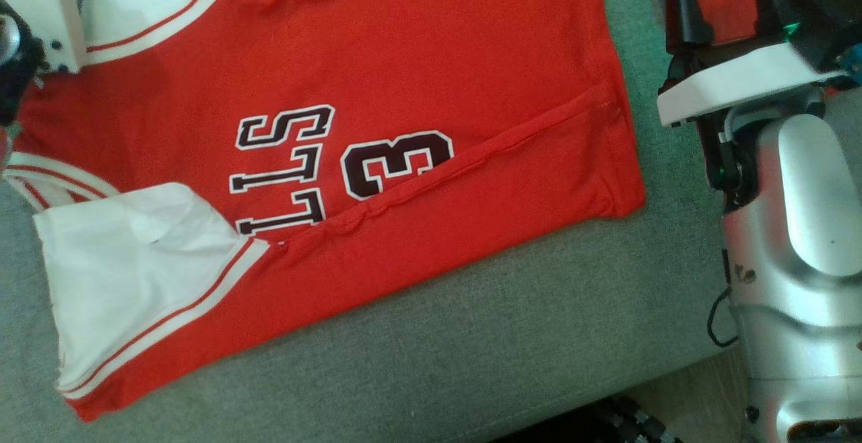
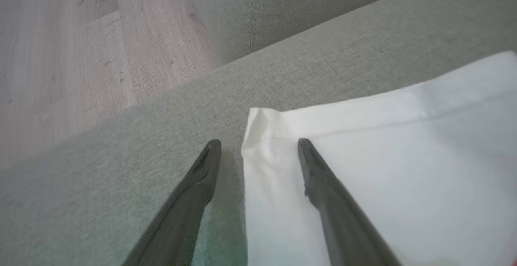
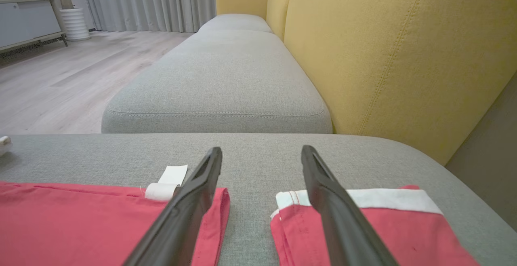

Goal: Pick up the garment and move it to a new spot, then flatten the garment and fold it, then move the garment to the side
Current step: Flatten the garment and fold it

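Observation:
The garment [image 1: 417, 73] is a red jersey with white sleeves and a dark "LLS 3" print, lying on the grey sofa seat [image 1: 505, 335] with its near side folded over part of the print. My left gripper [image 2: 258, 144] is open low over the seat, its two fingers straddling the corner of a white sleeve [image 2: 383, 157]. In the head view its white wrist housing [image 1: 40, 19] sits at the upper left. My right gripper [image 3: 261, 150] is open just above the seat past the jersey's red edge [image 3: 80, 217], which carries a small white tag [image 3: 167, 181]. Nothing lies between its fingers [image 1: 681, 5].
A separate red piece with a white band [image 3: 363, 221] lies right of the right gripper. The yellow backrest [image 3: 404, 55] rises on that side, and another grey cushion [image 3: 218, 80] lies beyond. The wood floor [image 2: 60, 55] borders the seat. My silver body [image 1: 794, 261] stands at the right.

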